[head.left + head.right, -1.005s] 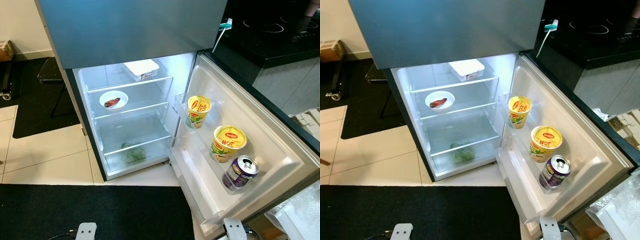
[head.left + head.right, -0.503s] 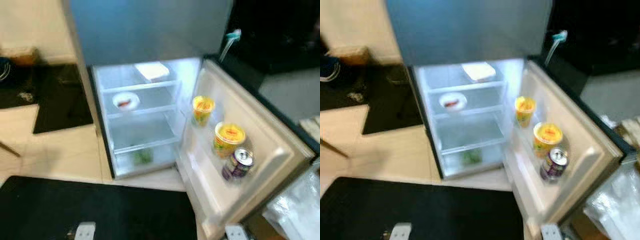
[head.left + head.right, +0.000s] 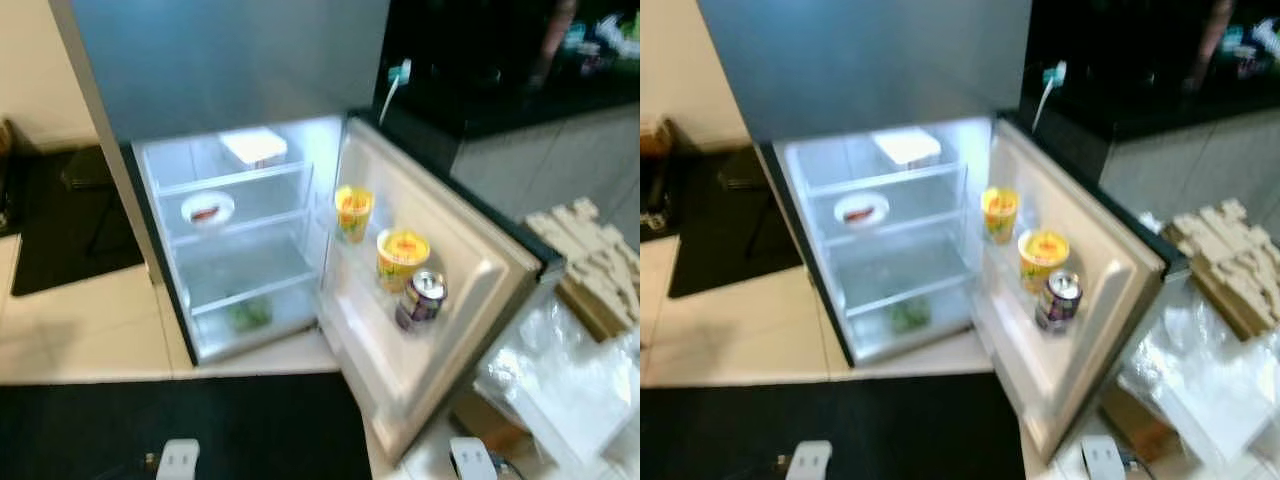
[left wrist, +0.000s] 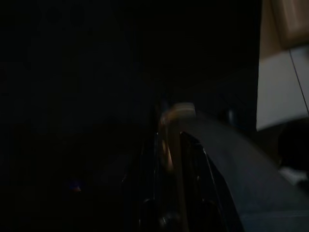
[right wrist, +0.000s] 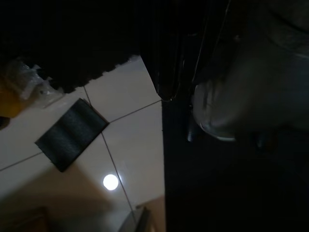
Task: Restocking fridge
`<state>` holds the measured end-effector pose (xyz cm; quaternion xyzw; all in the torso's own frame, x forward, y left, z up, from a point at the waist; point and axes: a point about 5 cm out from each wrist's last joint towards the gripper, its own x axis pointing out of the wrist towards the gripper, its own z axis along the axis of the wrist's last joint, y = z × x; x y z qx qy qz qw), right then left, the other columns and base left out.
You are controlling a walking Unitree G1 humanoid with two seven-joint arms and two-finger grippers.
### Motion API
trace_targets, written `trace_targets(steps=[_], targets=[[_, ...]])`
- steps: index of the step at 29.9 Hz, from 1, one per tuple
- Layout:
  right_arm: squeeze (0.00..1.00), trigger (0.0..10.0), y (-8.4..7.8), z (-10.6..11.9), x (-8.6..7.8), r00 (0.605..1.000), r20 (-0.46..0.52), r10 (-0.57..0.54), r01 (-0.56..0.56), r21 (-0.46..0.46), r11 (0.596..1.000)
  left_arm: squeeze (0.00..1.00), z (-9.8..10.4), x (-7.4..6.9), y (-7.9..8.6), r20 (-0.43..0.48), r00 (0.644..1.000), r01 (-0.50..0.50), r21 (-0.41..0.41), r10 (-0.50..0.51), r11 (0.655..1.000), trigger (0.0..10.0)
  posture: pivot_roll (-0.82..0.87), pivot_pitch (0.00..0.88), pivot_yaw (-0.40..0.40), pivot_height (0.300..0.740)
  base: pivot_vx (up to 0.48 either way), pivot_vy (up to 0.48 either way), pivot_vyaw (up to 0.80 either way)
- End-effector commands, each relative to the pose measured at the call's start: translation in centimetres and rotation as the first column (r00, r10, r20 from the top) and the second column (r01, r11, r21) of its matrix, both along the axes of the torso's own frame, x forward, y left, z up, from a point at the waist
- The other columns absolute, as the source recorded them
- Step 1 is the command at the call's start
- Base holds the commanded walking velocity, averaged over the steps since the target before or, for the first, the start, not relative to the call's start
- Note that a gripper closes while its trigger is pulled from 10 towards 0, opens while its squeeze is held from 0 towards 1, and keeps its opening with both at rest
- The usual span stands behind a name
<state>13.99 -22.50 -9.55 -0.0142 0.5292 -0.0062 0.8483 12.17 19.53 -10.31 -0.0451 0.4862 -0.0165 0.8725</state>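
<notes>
The fridge stands open with its inside lit. A white lidded box lies on the top shelf. Below it, a white bowl holds something red, and something green lies at the bottom. On the shelf of the open door stand two yellow noodle cups and a purple can. Both arms are moving by my sides. My left gripper is in deep shade. My right gripper hangs over pale floor tiles.
A black mat lies on the floor before the fridge. Right of the door are clear plastic bags and stacked cardboard pieces. A dark counter runs behind the door. Pale tiles lie to the left.
The camera has turned to the right, so the fridge sits further left in the picture and more of the bags and cardboard shows. Nothing in the fridge has moved.
</notes>
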Motion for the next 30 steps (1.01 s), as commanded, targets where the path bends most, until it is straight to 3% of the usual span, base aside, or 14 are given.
trace_targets(steps=[1, 10, 13, 16, 20, 22, 23, 25, 27, 28, 29, 30], targets=[[0.0, 10.0, -0.5, 0.1, 0.0, 1.0, 0.003, -0.005, 0.005, -0.016, 1.0, 0.0, -0.2, -0.5, -0.1, -0.025, 1.0, -0.002, 0.005, 0.002, 1.0, 10.0, -0.06, 0.0, -0.042, 0.74, 0.0, 0.0, 0.0], [0.0, 10.0, -1.2, 0.3, 0.1, 0.996, 0.027, -0.08, 0.081, -0.019, 0.997, 0.0, -0.2, -0.4, 0.1, -0.024, 1.0, -0.003, 0.007, 0.003, 1.0, 10.0, -0.06, 0.0, -0.033, 0.74, 0.0, 0.0, 0.0], [0.0, 10.0, -2.1, 0.6, 0.2, 0.988, 0.049, -0.147, 0.149, -0.034, 0.988, 0.0, -0.2, -0.4, 0.1, -0.022, 1.0, -0.004, 0.006, 0.005, 1.0, 10.0, -0.06, 0.0, -0.032, 0.74, 0.0, 0.0, 0.0], [0.0, 10.0, -4.3, 1.5, 0.8, 0.946, 0.131, -0.297, 0.306, -0.052, 0.951, 0.0, -0.2, -0.4, 0.1, -0.02, 1.0, -0.01, 0.004, 0.01, 1.0, 10.0, -0.05, 0.0, -0.031, 0.74, 0.0, 0.0, 0.0], [0.0, 10.0, -9.0, 3.5, 0.9, 0.841, 0.249, -0.48, 0.521, -0.138, 0.842, 0.0, -0.2, -0.6, 0.3, -0.024, 1.0, -0.012, 0.007, 0.013, 1.0, 10.0, -0.06, 0.0, -0.022, 0.74, 0.0, 0.0, 0.0], [0.0, 10.0, -10.7, 4.6, 1.2, 0.786, 0.309, -0.535, 0.593, -0.135, 0.793, 0.0, -0.2, -0.7, 0.4, -0.026, 1.0, -0.01, 0.009, 0.01, 1.0, 10.0, -0.06, 0.0, -0.016, 0.74, 0.0, 0.0, 0.0], [0.0, 10.0, -10.7, 4.6, 1.2, 0.786, 0.309, -0.535, 0.593, -0.135, 0.793, 0.0, -0.2, -0.7, 0.4, -0.026, 1.0, -0.01, 0.009, 0.01, 1.0, 10.0, -0.06, 0.0, -0.016, 0.74, 0.0, 0.0, 0.0], [0.0, 10.0, -12.2, 5.9, 2.1, 0.703, 0.393, -0.593, 0.668, -0.08, 0.74, 0.0, -0.2, -0.7, 0.5, -0.026, 1.0, -0.01, 0.01, 0.01, 1.0, 10.0, -0.06, 0.0, -0.016, 0.74, 0.0, 0.0, 0.0], [0.0, 10.0, -13.4, 7.9, 4.1, 0.592, 0.491, -0.639, 0.711, 0.054, 0.701, 0.0, -0.1, -0.7, 0.7, -0.025, 1.0, -0.008, 0.01, 0.009, 1.0, 10.0, -0.07, 0.0, -0.011, 0.74, 0.0, 0.0, 0.0], [0.0, 10.0, -13.7, 8.6, 4.8, 0.558, 0.52, -0.647, 0.712, 0.101, 0.695, 0.0, -0.1, -0.7, 0.7, -0.024, 1.0, -0.008, 0.01, 0.008, 1.0, 10.0, -0.07, 0.0, -0.011, 0.74, 0.0, 0.0, 0.0], [0.0, 10.0, -13.7, 8.6, 4.8, 0.558, 0.52, -0.647, 0.712, 0.101, 0.695, 0.0, -0.1, -0.7, 0.7, -0.024, 1.0, -0.008, 0.01, 0.008, 1.0, 10.0, -0.07, 0.0, -0.011, 0.74, 0.0, 0.0, 0.0], [0.0, 10.0, -14.0, 9.5, 5.8, 0.518, 0.554, -0.652, 0.703, 0.16, 0.693, 0.0, -0.1, -0.6, 0.7, -0.023, 1.0, -0.008, 0.009, 0.008, 1.0, 10.0, -0.07, 0.0, -0.012, 0.74, 0.0, 0.0, 0.0]])
